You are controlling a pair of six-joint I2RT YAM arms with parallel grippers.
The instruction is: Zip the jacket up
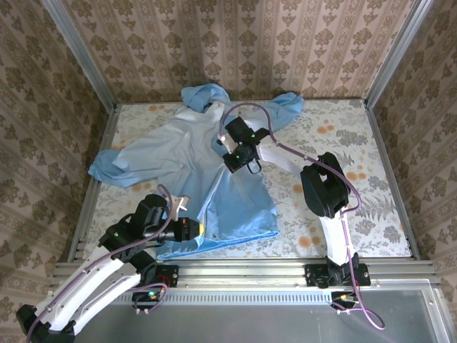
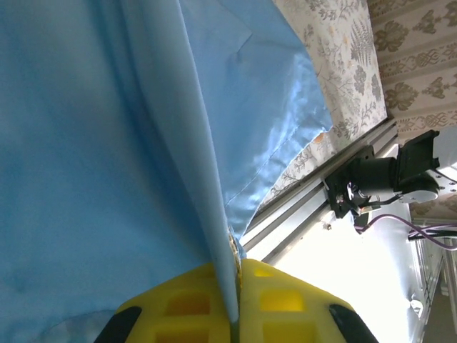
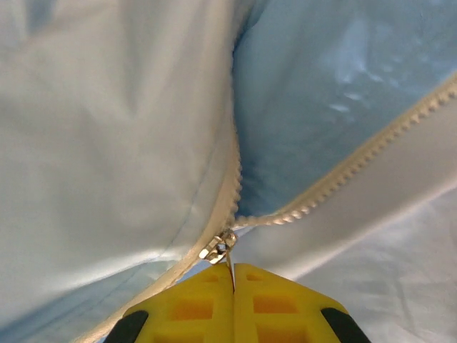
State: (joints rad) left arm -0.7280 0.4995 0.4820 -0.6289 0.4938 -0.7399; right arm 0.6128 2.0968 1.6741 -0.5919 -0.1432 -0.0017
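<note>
Yellow fingertips [image 3: 193, 307] of the right gripper [image 3: 233, 286] were pressed tight together on the pull tab of the zipper slider [image 3: 218, 248]. The slider sat at the fork where two whitish rows of zipper teeth [image 3: 371, 153] parted into a V.

The jacket [image 1: 157, 153] lay spread face-up across the middle of the patterned table [image 1: 335, 121], hood toward the far wall and sleeves flung out to either side. Its thin, light-blue fabric was slack and creased, with the deeper blue lining showing where the front fell open beyond the slider. The right gripper was about halfway up the front. Nearer the arm bases, the left gripper [image 2: 235, 289] was closed just as firmly on the jacket's bottom edge, beside the zipper seam.

The likeliest trouble lay in that loose lining. A fold riding beside the teeth could be drawn into the slider and jam it. The tab was held only by a narrow pinch and might slip free under a hard pull. If the hem escaped the left gripper's hold, the fabric would probably bunch and drag along rather than let the slider run. A pull angled off the seam line could also misalign the teeth.
</note>
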